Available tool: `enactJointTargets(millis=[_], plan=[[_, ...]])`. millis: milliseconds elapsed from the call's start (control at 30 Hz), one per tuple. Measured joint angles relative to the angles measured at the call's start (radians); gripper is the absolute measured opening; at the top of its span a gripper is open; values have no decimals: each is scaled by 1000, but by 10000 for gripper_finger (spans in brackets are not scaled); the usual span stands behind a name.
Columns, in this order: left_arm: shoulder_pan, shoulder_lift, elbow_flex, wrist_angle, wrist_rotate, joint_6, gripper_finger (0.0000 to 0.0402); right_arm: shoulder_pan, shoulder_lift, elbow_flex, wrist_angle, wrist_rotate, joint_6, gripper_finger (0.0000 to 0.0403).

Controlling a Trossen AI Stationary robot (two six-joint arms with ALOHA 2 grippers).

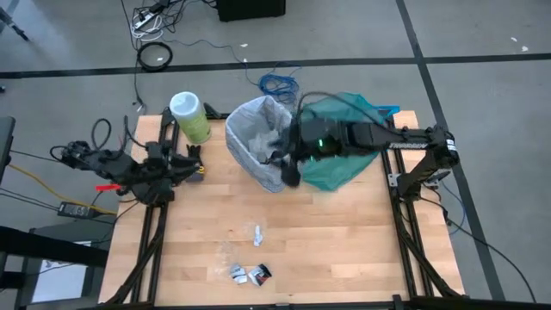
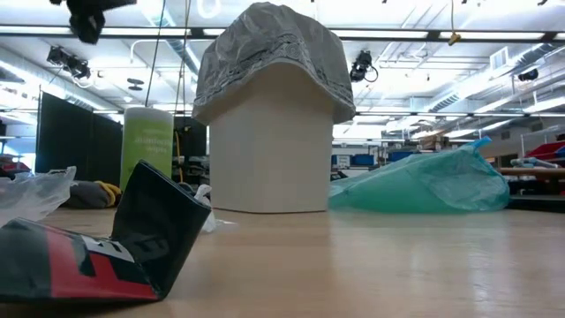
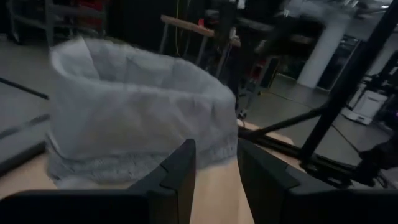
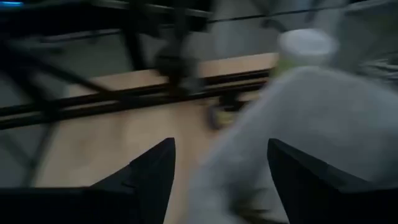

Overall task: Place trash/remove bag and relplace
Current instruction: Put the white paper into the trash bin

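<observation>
Right pincer [image 1: 290, 170] open, hovering over bin rim, bag [image 1: 258, 138] lining bin at desk back. Left pincer [image 3: 214, 180] open too, parked left. Trash [image 1: 250, 274] scraps near front edge.

Right hand [image 1: 288, 168] hung at the bin [image 1: 258, 142] rim; the arm covered part of the opening, so the bin's contents could be seen only in part. Right wrist view was smeared with motion; the bag [image 4: 311, 130] showed only as a pale blur. Scraps of trash [image 1: 250, 271] at the worktop's [image 1: 344, 232] near edge were too small to sort. In the low view, a dark wrapper [image 2: 97, 247] was cut off at the left edge.
</observation>
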Motion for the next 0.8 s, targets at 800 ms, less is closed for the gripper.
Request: enactJointTargets(millis=[800], plan=[[0, -1, -64, 22, 29, -39, 126, 311, 222, -499, 578, 164, 399, 247]])
